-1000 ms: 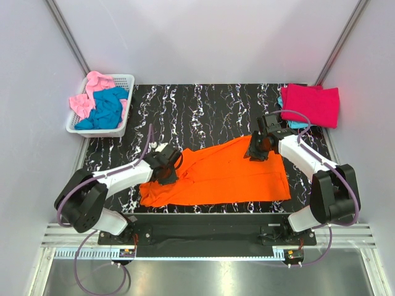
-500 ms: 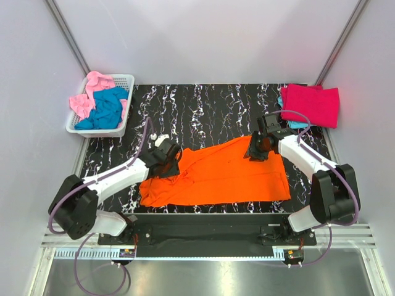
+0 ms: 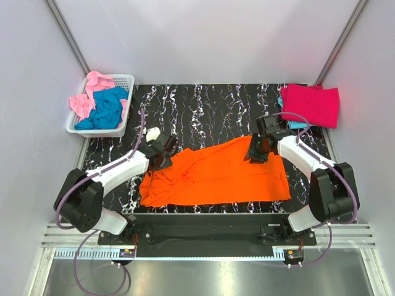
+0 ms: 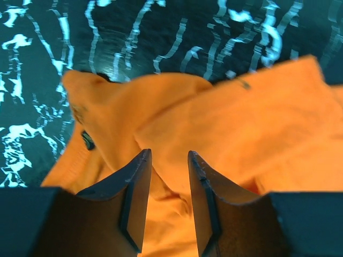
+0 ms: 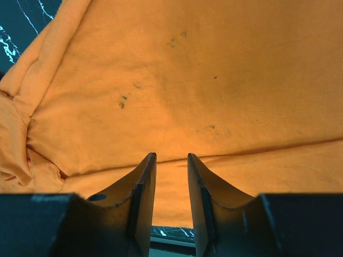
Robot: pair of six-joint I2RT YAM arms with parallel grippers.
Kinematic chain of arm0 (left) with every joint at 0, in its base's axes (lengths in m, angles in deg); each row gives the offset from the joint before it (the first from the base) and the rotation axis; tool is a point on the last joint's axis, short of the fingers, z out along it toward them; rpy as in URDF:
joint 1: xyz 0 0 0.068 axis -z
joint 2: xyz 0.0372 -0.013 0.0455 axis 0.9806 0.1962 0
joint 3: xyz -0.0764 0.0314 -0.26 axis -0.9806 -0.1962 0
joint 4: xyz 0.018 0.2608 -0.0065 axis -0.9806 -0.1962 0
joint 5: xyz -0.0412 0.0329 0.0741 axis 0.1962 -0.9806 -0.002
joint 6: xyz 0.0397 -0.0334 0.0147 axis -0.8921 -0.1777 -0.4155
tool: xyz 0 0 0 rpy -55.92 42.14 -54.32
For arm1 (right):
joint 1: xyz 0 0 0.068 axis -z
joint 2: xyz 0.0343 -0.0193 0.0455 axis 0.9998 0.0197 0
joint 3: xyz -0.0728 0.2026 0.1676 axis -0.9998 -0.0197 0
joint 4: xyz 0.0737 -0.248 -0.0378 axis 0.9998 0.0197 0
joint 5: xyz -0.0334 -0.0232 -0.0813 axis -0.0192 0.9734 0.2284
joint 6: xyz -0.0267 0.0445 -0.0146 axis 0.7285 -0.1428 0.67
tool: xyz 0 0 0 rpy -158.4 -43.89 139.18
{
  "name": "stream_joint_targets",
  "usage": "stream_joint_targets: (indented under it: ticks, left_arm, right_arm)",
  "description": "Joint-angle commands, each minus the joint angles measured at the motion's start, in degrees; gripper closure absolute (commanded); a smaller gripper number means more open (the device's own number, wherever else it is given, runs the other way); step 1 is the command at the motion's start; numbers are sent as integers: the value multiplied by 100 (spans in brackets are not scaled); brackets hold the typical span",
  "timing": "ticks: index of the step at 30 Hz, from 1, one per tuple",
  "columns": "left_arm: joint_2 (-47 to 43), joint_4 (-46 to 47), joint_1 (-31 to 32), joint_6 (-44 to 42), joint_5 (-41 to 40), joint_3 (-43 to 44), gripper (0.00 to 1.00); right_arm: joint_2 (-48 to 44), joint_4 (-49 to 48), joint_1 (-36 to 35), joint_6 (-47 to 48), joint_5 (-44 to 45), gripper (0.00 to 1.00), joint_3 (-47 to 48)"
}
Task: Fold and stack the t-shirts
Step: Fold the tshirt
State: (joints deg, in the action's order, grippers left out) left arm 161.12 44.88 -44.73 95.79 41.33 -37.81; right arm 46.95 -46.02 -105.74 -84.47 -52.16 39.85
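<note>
My left claw (image 4: 167, 155) hangs part-open, empty, over the orange t-shirt (image 3: 222, 176) at its rumpled left edge; my right claw (image 5: 170, 156) likewise over its far-right corner. The shirt spans the near edge of the counter (image 3: 203, 108), open marble behind.

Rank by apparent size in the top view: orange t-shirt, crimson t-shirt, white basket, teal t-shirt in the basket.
1. orange t-shirt: largest by far, spread on the table.
2. white basket.
3. crimson t-shirt.
4. teal t-shirt: smallest, but bunched up, so only part shows.
</note>
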Motion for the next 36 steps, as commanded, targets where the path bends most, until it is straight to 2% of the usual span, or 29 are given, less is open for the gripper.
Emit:
stream_joint_targets:
  ticks: [1, 17, 25, 34, 36]
  left_arm:
    - [143, 376, -274, 31, -50, 153, 63]
    - [433, 474, -478, -48, 21, 126, 64]
    - [415, 237, -469, -74, -313, 135, 63]
    - [582, 254, -477, -4, -120, 100, 63]
    - [600, 289, -478, -22, -40, 100, 66]
  right_arm:
    - [-4, -53, -28, 71, -24, 63, -10]
    - [110, -53, -19, 80, 3, 64, 42]
    - [172, -71, -19, 45, -24, 64, 42]
    - [172, -70, -19, 36, -15, 64, 16]
    - [163, -62, -19, 36, -15, 64, 16]
